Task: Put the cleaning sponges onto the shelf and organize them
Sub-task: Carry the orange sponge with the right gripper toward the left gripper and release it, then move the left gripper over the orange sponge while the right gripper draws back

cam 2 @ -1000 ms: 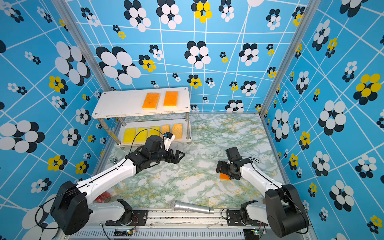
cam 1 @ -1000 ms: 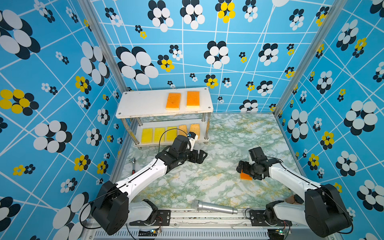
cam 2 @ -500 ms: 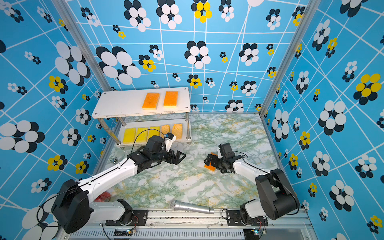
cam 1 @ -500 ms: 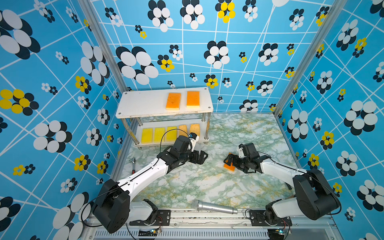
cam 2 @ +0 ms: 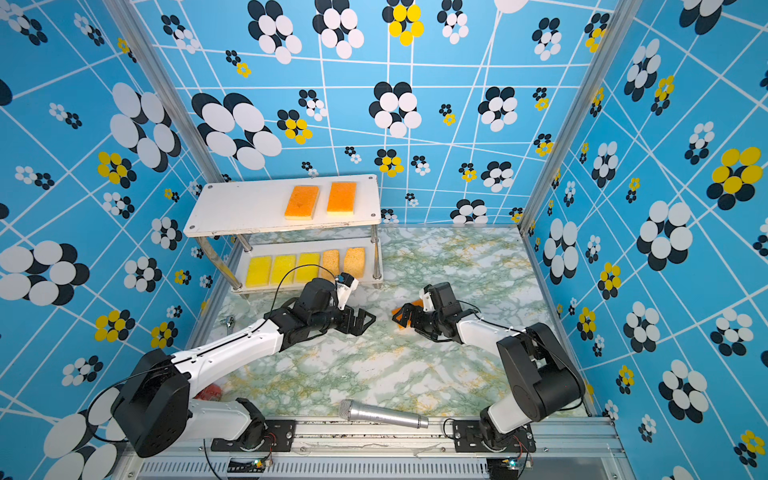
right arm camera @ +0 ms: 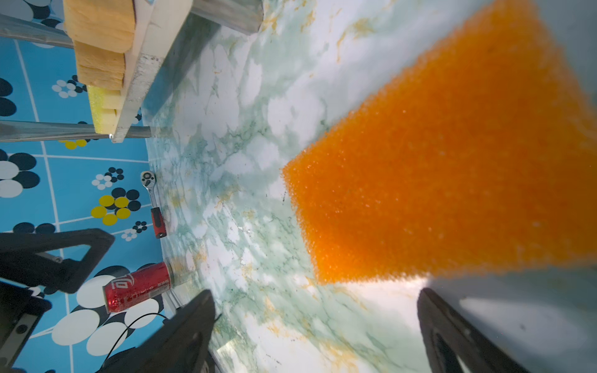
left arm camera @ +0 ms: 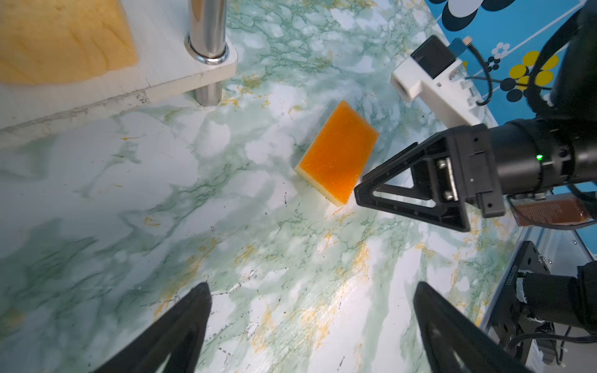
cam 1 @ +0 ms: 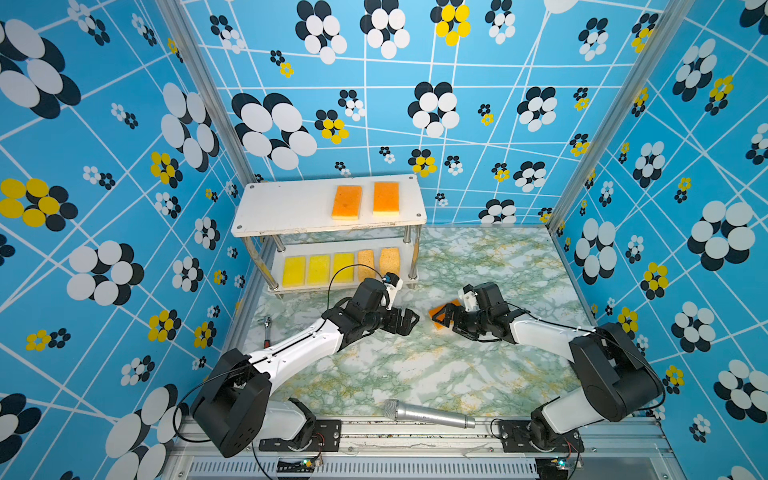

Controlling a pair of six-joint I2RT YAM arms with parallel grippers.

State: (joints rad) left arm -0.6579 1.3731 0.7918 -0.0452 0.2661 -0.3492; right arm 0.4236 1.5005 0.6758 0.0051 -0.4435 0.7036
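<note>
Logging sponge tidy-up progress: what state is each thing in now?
shelf: upright, both tiers partly filled.
two orange sponges: flat on the top tier.
three yellow sponges: rowed on the lower tier.
two tan sponges: lower tier, beside the yellow.
third orange sponge: on the table, ungripped.
left gripper: open, empty.
right gripper: open, at that sponge.
microphone: lying on the table.
</note>
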